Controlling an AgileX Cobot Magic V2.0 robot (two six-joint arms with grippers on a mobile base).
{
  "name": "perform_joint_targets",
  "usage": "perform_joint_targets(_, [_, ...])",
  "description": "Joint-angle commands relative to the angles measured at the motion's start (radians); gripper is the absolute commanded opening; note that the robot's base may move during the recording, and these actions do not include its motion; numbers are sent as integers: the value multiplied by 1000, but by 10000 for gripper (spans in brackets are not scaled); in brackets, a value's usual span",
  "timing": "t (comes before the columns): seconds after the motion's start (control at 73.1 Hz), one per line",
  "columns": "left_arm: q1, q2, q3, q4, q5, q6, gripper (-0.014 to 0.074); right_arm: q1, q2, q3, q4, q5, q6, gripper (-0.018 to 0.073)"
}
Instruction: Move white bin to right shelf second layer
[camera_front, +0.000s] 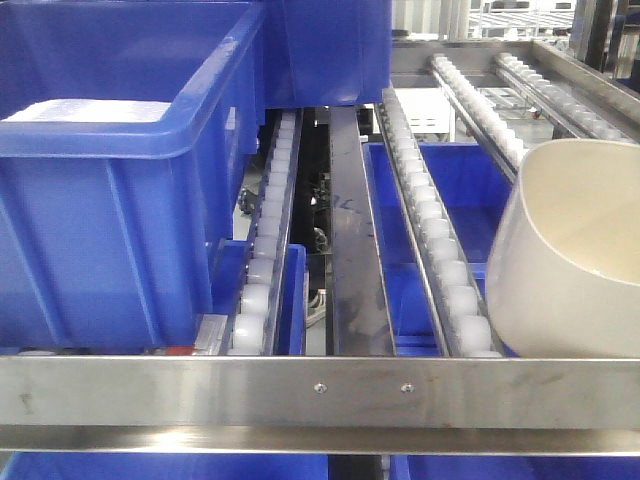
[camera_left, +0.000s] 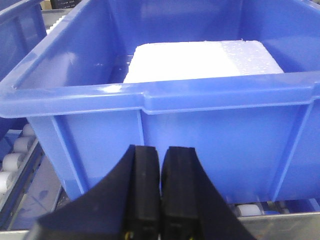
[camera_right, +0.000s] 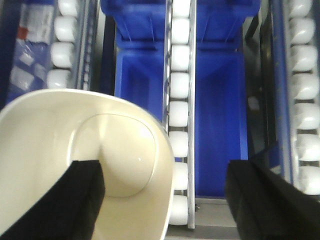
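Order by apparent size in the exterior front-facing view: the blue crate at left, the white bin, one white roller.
1. Blue crate
2. White bin, cut off by the frame, so its rank is less sure
3. White roller

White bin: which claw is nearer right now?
Right. The right claw is open with one finger inside the tilted white bin, the other outside its wall. The left claw is shut, facing a blue crate, no bin in its view.
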Motion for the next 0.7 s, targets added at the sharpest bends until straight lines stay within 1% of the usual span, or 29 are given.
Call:
perform_joint_targets(0.0, [-6, -14, 37, 0, -85, -3, 85, -3, -99, -7, -9, -49, -4, 554])
perform_joint_targets(0.096, [-6, -14, 37, 0, -85, -3, 85, -3, -203, 50, -9, -82, -4, 441])
perform_joint_targets(0.178, [-6, -14, 37, 0, -85, -3, 85, -3, -310, 99, -9, -109, -4, 312])
perform_joint_targets(0.192, [-6, -14, 37, 0, -85, -3, 85, -3, -328, 111, -9, -110, -4, 275])
perform_joint_targets(0.219, [-6, -14, 37, 0, -85, -3, 85, -3, -354, 123, -9, -112, -4, 238])
perform_joint_targets(0.26, [-6, -14, 37, 0, -85, -3, 85, -3, -409, 149, -9, -112, -4, 158])
perform_joint_targets(0.342, [-6, -14, 37, 0, -85, -3, 85, -3, -486, 184, -9, -106, -4, 46])
perform_joint_targets(0.479, [-6, -14, 37, 0, -85, -3, 85, -3, -556, 218, -9, -101, -4, 56])
perform_joint_targets(0.684, [-6, -14, 37, 0, -85, -3, 85, -3, -559, 218, -7, -117, -4, 55])
